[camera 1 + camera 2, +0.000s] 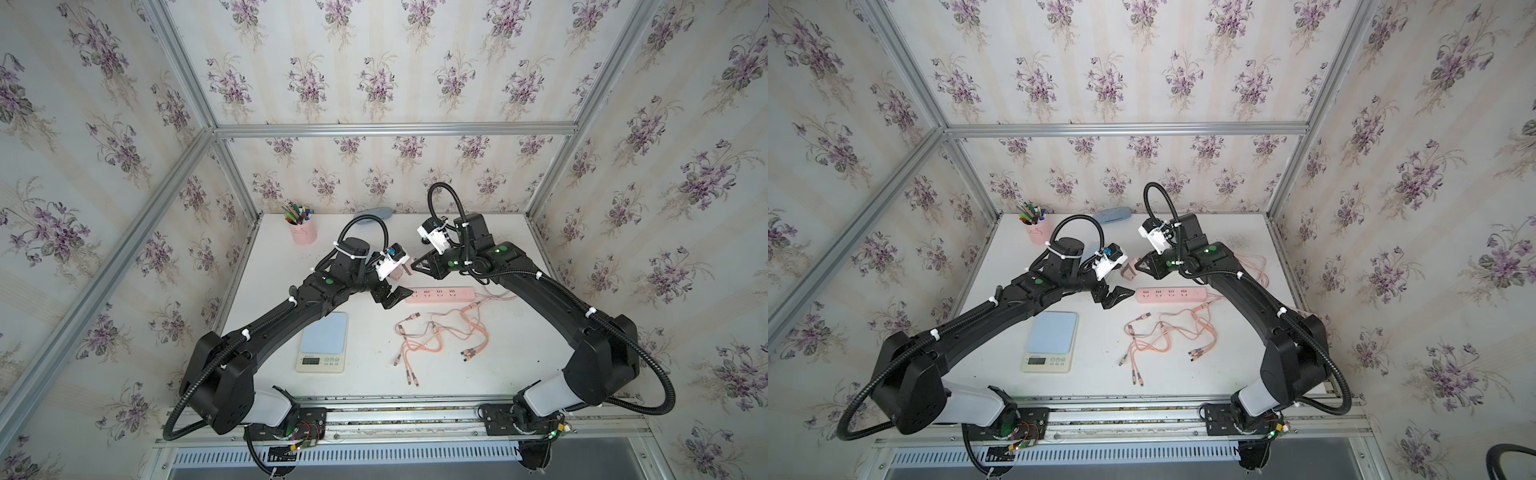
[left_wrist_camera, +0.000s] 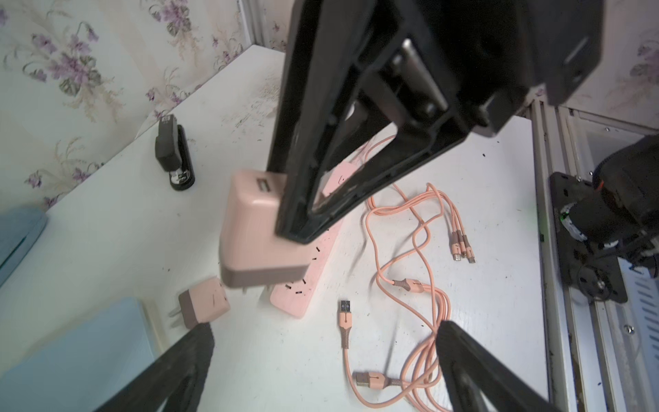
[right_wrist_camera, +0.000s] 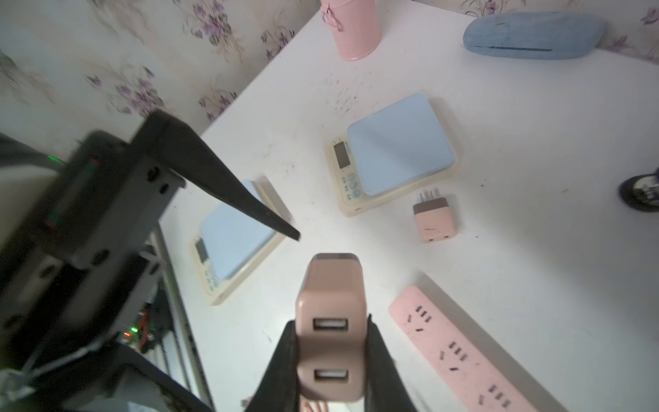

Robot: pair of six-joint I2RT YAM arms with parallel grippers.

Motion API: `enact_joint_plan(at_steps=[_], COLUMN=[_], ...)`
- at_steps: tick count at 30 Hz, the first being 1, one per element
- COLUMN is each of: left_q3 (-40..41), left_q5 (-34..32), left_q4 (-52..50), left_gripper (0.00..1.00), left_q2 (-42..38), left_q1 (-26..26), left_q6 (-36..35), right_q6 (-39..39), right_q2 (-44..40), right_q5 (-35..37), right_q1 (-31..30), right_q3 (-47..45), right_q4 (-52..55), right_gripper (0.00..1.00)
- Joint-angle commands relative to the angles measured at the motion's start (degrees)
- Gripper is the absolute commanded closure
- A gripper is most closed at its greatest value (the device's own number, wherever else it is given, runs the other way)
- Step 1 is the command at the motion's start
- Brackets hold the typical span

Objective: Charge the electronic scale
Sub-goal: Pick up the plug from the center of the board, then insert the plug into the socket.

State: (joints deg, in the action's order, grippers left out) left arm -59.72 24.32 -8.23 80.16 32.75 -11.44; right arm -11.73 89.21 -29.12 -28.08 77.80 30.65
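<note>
Barely begun: your right gripper [image 3: 330, 323] clamps the charger [image 3: 330, 296] aloft; left gripper [image 1: 397, 298] gapes empty. Scale [image 1: 324, 338] sits at eight o'clock from the strip [image 1: 440, 295], cables [image 1: 449, 332] loose at six, nothing plugged in.

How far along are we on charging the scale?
Done: the adapter is off the table. In hand: the right gripper is shut on it; the left gripper is open. Left: plug it into the power strip, then run one of the loose cables from adapter to scale.
</note>
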Motion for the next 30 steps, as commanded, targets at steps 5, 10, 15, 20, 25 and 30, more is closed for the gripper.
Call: enact_joint_plan(at_steps=[5, 10, 15, 20, 25, 30], left_q3=[1.5, 5.0, 9.1, 8.5, 8.2, 7.6], left_q5=[-4.4, -7.5, -6.3, -6.5, -4.2, -2.8], left_q4=[0.7, 7.2, 22.1, 26.5, 31.8, 33.9], left_gripper=[0.01, 0.01, 0.11, 0.21, 0.29, 0.34], left_q2=[2.9, 7.4, 10.7, 14.5, 18.1, 20.4], left_q1=[-2.3, -2.6, -3.3, -3.4, -3.4, -2.9], left_q6=[29.7, 40.7, 54.4, 62.6, 68.9, 71.4], right_q6=[-28.0, -30.7, -32.6, -34.7, -36.7, -39.0], right_q2=[9.0, 17.5, 21.2, 23.8, 23.8, 23.5], right_q5=[12.2, 12.5, 9.3, 12.9, 16.8, 17.6], right_q1=[-2.3, -4.6, -4.8, -4.9, -4.9, -4.9], right_q3=[7.0, 16.3, 20.4, 19.9, 16.5, 14.5], right_q4=[14.3, 21.1, 24.2, 24.5, 20.5, 17.4], right_gripper=[1.00, 1.00, 1.00, 1.00, 1.00, 1.00])
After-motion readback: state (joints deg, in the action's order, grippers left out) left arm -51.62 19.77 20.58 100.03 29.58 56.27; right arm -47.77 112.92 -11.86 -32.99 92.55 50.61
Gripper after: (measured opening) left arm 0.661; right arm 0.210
